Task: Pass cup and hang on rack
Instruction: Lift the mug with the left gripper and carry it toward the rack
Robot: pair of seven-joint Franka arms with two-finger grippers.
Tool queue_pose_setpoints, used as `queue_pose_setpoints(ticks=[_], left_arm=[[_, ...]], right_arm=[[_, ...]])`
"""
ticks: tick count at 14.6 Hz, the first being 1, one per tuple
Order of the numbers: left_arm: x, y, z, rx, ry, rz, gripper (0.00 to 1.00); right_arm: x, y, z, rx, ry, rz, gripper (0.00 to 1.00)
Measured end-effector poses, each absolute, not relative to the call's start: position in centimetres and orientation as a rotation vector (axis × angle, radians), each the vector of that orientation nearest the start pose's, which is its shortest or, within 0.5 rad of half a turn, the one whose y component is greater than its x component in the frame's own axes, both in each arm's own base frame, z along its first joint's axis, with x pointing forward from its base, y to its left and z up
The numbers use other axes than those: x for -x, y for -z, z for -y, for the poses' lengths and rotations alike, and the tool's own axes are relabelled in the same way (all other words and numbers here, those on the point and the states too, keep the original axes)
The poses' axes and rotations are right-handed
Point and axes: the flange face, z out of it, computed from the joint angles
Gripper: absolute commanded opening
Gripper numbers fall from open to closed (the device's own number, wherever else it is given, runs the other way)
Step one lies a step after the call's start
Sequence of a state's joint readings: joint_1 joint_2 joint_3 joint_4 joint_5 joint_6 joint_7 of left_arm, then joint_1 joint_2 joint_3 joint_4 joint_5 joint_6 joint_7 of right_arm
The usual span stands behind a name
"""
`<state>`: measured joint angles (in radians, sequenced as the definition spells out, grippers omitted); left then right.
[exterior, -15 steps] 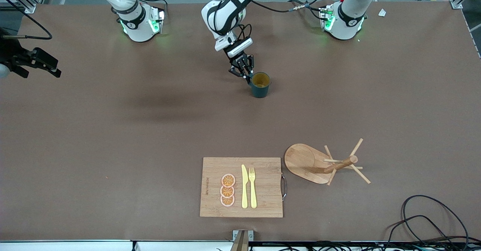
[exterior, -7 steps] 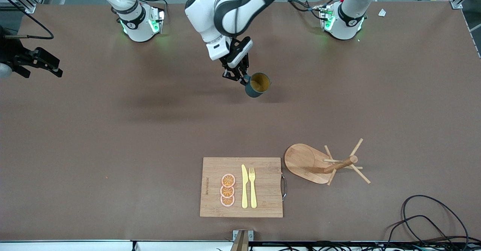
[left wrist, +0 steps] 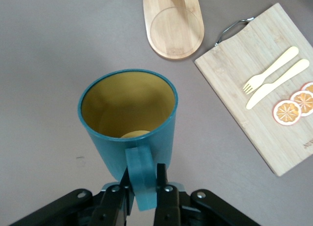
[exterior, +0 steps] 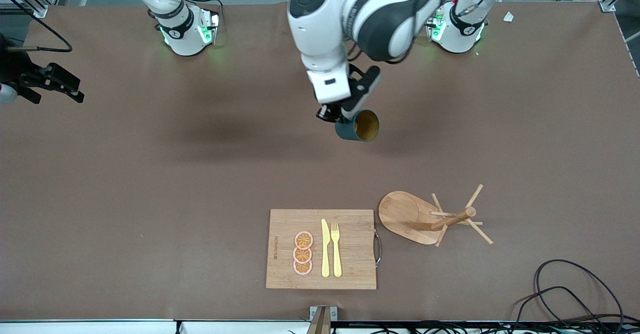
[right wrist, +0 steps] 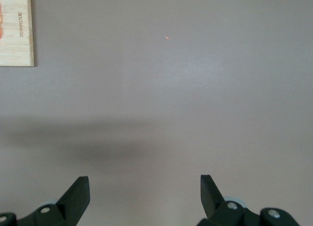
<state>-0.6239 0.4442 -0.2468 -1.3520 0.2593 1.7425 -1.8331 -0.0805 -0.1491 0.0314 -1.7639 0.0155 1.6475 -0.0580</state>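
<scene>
One cup (exterior: 361,126), one rack (exterior: 430,218) and one cutting board (exterior: 350,254) are being counted; three orange slices (exterior: 303,253), one knife (exterior: 325,249) and one fork (exterior: 336,250) are being counted on the board, and two hands, left hand (exterior: 334,116) and right hand (exterior: 50,81)

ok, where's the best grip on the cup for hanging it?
By its handle, as the left gripper has it now: fingers pinch the flat tab from both sides, coming from the handle side. That suits the cup, tilted over the bare table, leaving body and rim clear for the rack pegs. The right gripper waits open.
</scene>
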Motion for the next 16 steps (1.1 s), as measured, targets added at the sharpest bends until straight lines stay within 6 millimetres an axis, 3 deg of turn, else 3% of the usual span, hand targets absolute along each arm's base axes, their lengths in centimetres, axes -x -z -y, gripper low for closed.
queue_pose_setpoints(ticks=[3, 7, 16], left_arm=[[-52.9, -49.4, 44.8, 2.814, 0.052, 1.474, 0.0], [-58.9, -50.8, 38.0, 2.86, -0.11, 1.685, 0.0], [-66.0, -51.4, 28.2, 2.771, -0.547, 2.245, 0.0]], right_arm=[[-51.3, -61.9, 2.1, 3.132, 0.052, 0.016, 1.0], [-51.3, -61.9, 2.1, 3.132, 0.052, 0.018, 1.0], [-51.3, -61.9, 1.4, 3.132, 0.052, 0.037, 1.0]])
